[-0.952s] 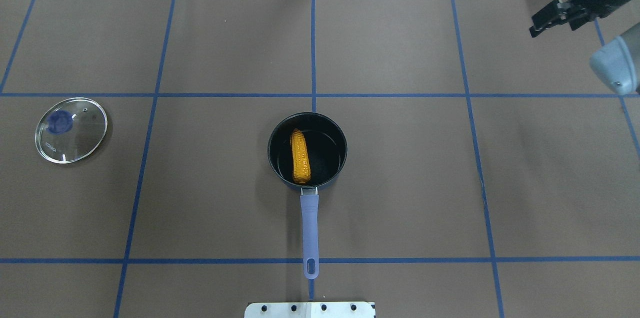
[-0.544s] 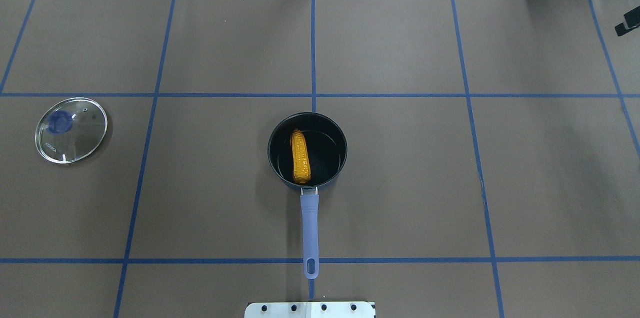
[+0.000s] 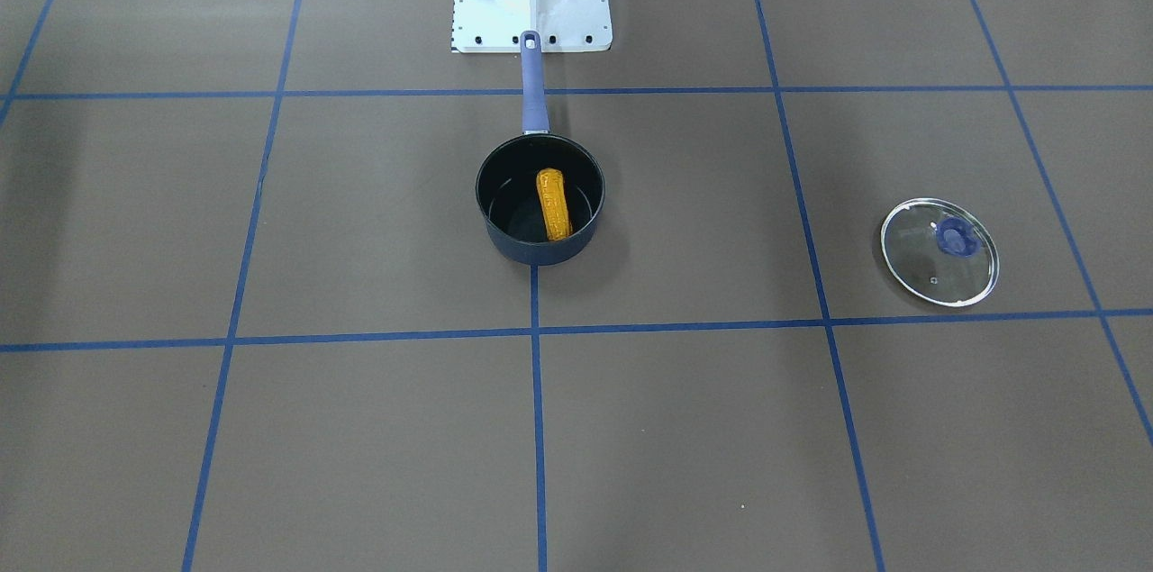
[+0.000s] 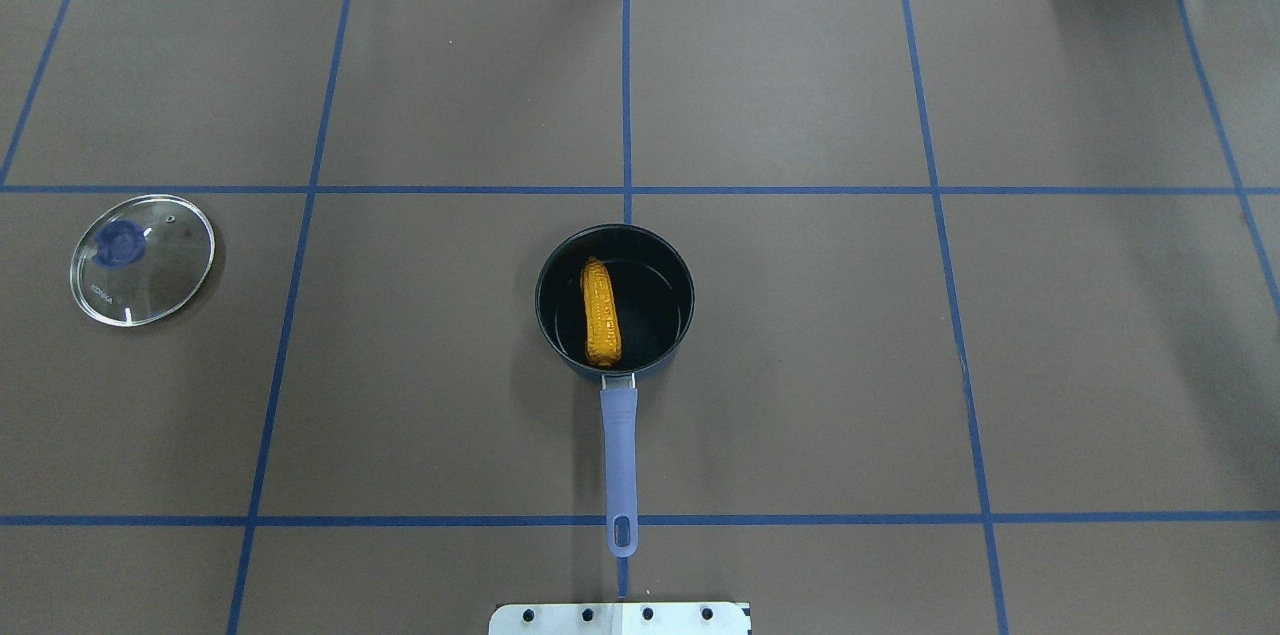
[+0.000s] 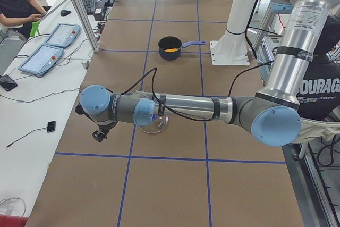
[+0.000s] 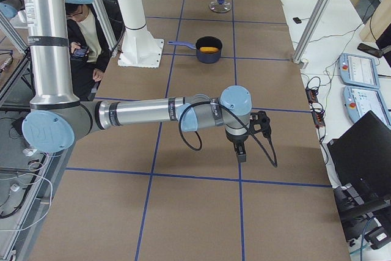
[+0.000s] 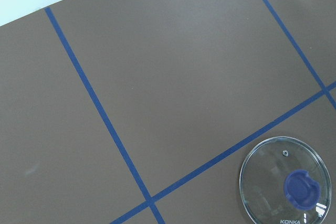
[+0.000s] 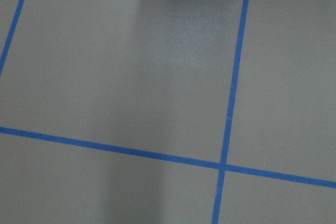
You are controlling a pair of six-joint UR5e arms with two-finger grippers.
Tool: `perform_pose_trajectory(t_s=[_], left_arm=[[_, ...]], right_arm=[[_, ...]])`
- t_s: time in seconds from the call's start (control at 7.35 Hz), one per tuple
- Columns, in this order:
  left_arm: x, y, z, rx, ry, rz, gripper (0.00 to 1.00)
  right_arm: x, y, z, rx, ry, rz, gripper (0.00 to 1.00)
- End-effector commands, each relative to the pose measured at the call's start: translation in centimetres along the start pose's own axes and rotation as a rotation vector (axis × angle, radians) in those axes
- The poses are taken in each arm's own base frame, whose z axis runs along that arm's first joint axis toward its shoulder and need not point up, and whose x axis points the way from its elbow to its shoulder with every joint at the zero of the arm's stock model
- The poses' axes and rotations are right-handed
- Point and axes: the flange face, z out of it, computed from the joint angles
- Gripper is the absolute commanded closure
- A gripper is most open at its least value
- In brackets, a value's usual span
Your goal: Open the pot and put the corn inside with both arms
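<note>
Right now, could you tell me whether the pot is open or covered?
Open. The corn lies exposed inside the pot, and the glass lid rests on the table, well apart.

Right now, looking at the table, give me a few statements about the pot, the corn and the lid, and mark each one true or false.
1. The corn lies inside the pot. True.
2. The lid sits on the pot. False: it lies on the table, well apart from the pot, on the robot's left.
3. The pot's handle points toward the robot's base. True.
4. Fingers are gripping the corn. False: nothing touches it.
</note>
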Motion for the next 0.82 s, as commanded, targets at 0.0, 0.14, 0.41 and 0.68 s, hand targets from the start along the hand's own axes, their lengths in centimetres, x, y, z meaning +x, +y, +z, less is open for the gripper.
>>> perform_pose_trajectory(t_s=[0.0,0.14,0.41,0.68], left_arm=[[-0.27,0.35,-0.27,0.003,-0.003,-0.010,0.03],[-0.29,0.36,-0.47,0.007,-0.003,-0.010,0.03],[-0.26,0.34,-0.39,0.005,-0.004,-0.014,0.03],[-0.15,0.41,-0.43,0.006,-0.003,-0.014,0.03]], right_arm=[[1.69,1.90,-0.21,0.000,-0.006,0.025,0.00],[1.58,1.61,-0.45,0.007,0.008,0.016,0.00],[2.12,2.23,-0.02,-0.003,0.018,0.017,0.00],[2.08,1.88,-0.07,-0.001,0.018,0.009,0.00]])
